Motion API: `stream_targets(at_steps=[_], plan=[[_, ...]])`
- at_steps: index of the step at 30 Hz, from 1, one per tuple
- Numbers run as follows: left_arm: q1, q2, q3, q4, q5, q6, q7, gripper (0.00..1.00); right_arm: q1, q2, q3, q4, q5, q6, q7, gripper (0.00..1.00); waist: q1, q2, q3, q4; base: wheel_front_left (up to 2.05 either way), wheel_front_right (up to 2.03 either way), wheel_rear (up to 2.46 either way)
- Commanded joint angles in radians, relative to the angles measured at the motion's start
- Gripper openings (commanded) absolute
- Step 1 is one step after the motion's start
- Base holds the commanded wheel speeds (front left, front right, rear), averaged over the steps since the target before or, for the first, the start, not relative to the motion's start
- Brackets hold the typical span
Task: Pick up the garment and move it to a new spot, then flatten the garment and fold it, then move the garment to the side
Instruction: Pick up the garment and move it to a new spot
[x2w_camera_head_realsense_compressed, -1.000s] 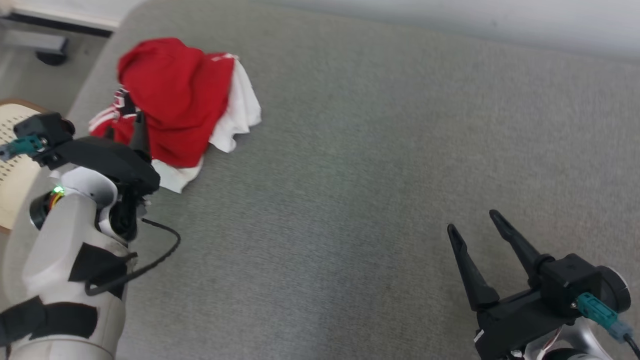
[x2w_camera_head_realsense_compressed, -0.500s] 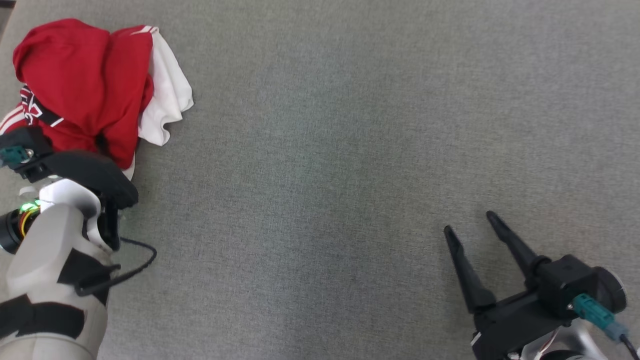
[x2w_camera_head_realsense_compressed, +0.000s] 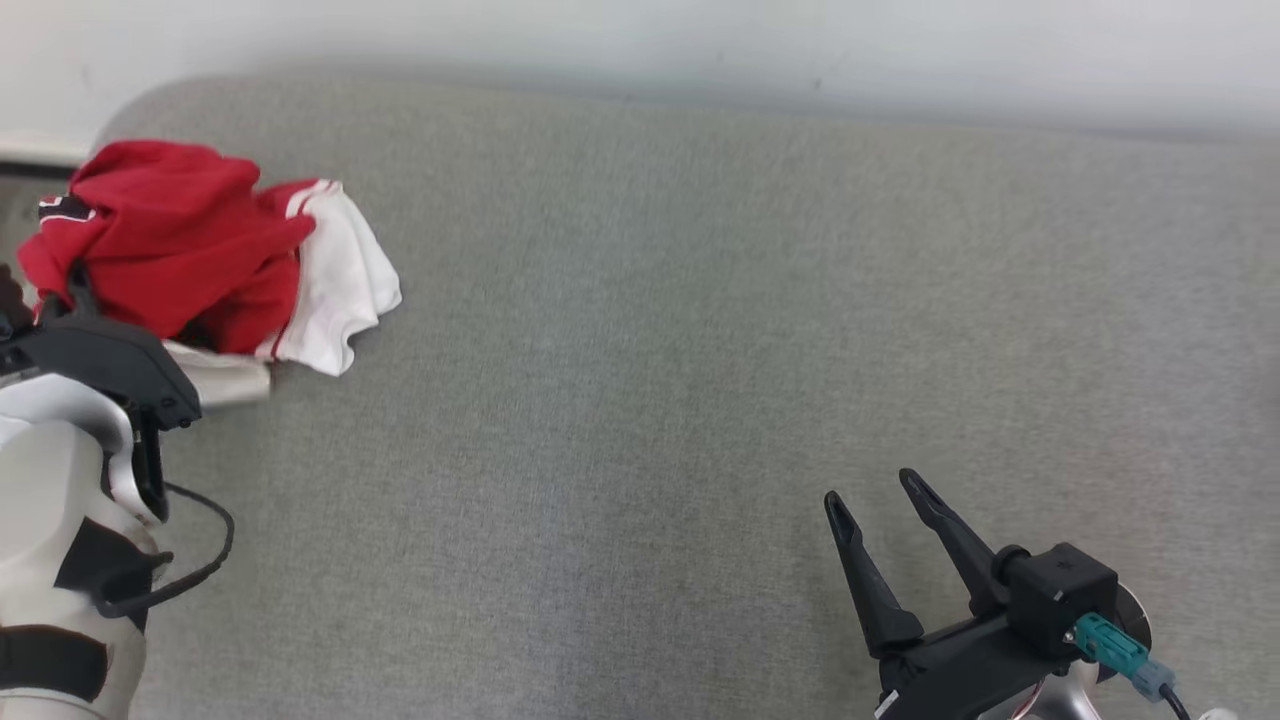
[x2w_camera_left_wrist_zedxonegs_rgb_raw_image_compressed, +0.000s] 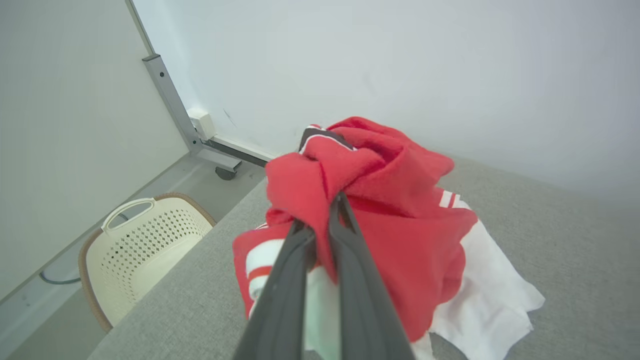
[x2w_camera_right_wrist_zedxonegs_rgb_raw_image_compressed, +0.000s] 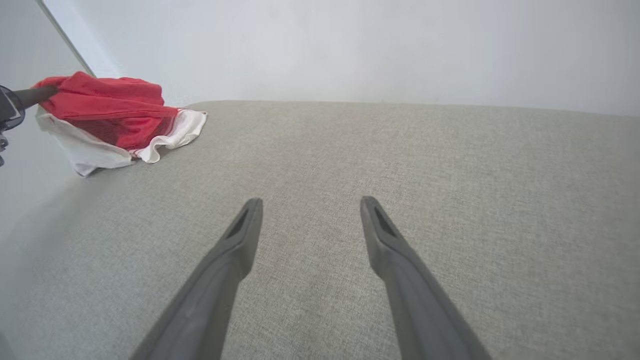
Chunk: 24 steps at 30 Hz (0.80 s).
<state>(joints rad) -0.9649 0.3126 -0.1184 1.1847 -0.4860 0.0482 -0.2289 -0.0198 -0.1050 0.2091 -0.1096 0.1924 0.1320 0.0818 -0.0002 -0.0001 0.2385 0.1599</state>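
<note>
Red-and-white garment (x2w_camera_left_wrist_zedxonegs_rgb_raw_image_compressed: 400, 225) sits bunched far left, left gripper (x2w_camera_left_wrist_zedxonegs_rgb_raw_image_compressed: 320, 212) pinching it, right gripper (x2w_camera_head_realsense_compressed: 871, 486) wide apart, empty. Pick-up step I'd say; next needs a lift toward the middle.

red-and-white soft cloth garment (x2w_camera_head_realsense_compressed: 180, 240) matt and crumpled, grey upholstered surface (x2w_camera_head_realsense_compressed: 650, 350) coarse woven fabric, cream perforated basket (x2w_camera_left_wrist_zedxonegs_rgb_raw_image_compressed: 145, 240) smooth plastic by the look, right gripper (x2w_camera_head_realsense_compressed: 868, 486) fingers matt dark plastic.
</note>
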Motion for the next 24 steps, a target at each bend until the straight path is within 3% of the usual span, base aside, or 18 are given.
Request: stream_targets(at_steps=[1, 8, 15, 24], plan=[[-0.011, 0.009, -0.015, -0.018, 0.022, -0.001, -0.011, 0.00, -0.009, 0.009, -0.003, 0.018, 0.010, -0.002, -0.020, 1.00, 0.0002, 0.0001, -0.095, -0.046, 0.00, 0.00, 0.00], [-0.052, 0.013, -0.058, -0.145, 0.062, -0.016, -0.030, 0.00, -0.004, 0.043, -0.028, 0.094, 0.029, -0.002, -0.085, 1.00, 0.0002, 0.0001, -0.199, -0.119, 0.00, 0.00, 0.00], [-0.066, -0.009, -0.092, -0.361, 0.084, -0.041, -0.033, 0.00, 0.024, 0.050, -0.057, 0.124, 0.014, -0.002, -0.100, 1.00, 0.0002, 0.0001, -0.259, -0.219, 0.00, 0.00, 0.00], [0.042, -0.038, -0.140, -0.685, 0.069, -0.026, 0.096, 0.00, 0.009, 0.053, -0.063, 0.102, 0.011, -0.002, -0.094, 1.00, 0.0002, 0.0001, -0.254, -0.387, 0.00, 0.00, 0.00]])
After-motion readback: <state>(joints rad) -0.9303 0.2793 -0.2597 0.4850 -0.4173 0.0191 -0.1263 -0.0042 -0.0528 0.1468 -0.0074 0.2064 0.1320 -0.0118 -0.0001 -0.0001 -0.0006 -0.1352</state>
